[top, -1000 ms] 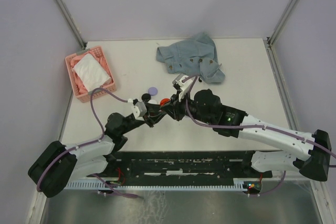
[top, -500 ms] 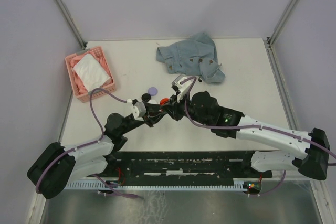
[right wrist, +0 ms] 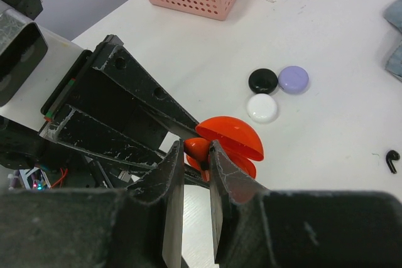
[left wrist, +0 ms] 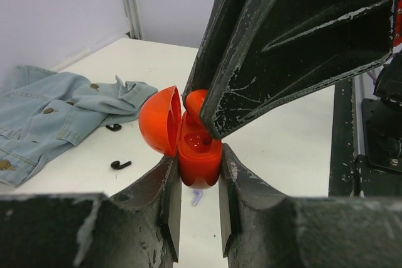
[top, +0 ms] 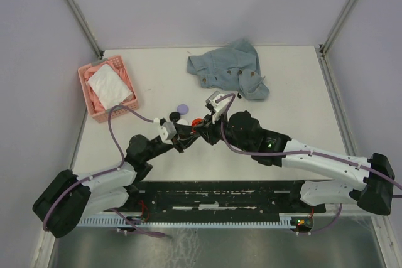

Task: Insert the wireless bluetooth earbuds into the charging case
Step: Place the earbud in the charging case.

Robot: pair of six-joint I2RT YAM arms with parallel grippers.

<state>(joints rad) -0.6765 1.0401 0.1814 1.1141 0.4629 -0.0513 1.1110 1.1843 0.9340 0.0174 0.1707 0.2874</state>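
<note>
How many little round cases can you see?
4. The black case, lilac case and white case sit together on the table; the open red case is gripped by the left tool. Others may be hidden.

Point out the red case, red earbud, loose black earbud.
open red round plastic case (left wrist: 200, 162), left wrist view, lower shell.
small red plastic earbud (right wrist: 195, 149), right wrist view, rounded head.
small black earbud (right wrist: 392, 157), right wrist view, bud end.

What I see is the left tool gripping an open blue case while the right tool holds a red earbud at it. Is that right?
The case is red, not blue. The left wrist view shows the left tool gripping the open red case while the right tool holds a red earbud at it.
</note>
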